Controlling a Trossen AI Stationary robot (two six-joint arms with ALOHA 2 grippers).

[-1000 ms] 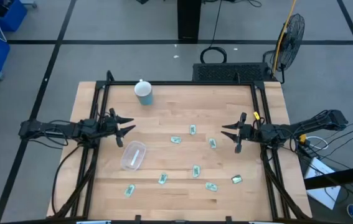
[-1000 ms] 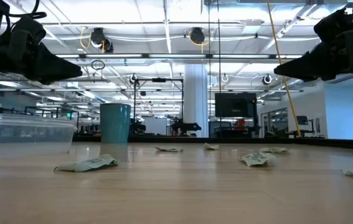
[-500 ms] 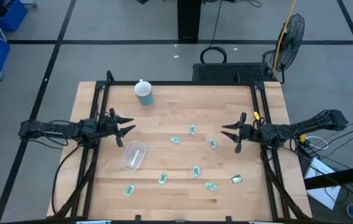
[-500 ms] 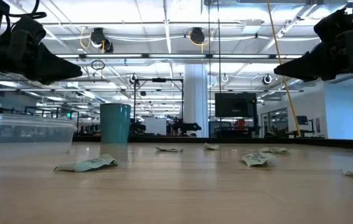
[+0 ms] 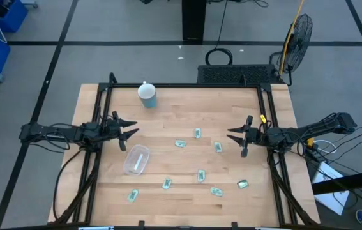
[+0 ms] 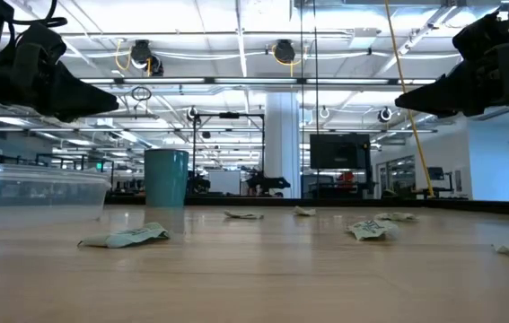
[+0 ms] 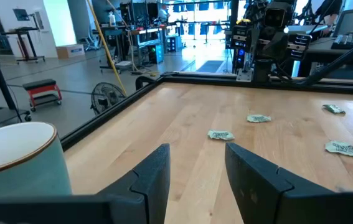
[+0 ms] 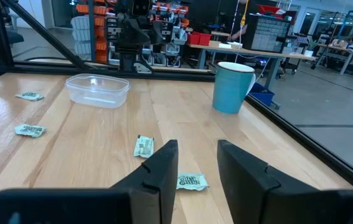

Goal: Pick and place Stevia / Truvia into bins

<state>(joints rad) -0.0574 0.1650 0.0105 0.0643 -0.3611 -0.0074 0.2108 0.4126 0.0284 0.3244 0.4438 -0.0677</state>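
Several pale green and white Stevia packets lie flat and scattered on the wooden table, among them one [image 5: 180,144], one [image 5: 197,133] and one [image 5: 242,184]. The clear oblong bin [image 5: 136,160] sits on its base left of centre and holds nothing I can see. My left gripper [image 5: 128,128] hovers open above the table's left side, just beyond the bin. My right gripper [image 5: 237,137] hovers open above the right side, close to a packet [image 5: 218,147]. Both grippers point toward the table's middle.
A blue-green cup with a white inside [image 5: 147,94] stands near the table's far edge. Black frame rails [image 5: 101,108] run along the left and right sides. A fan [image 5: 297,33] stands on the floor beyond the far right corner.
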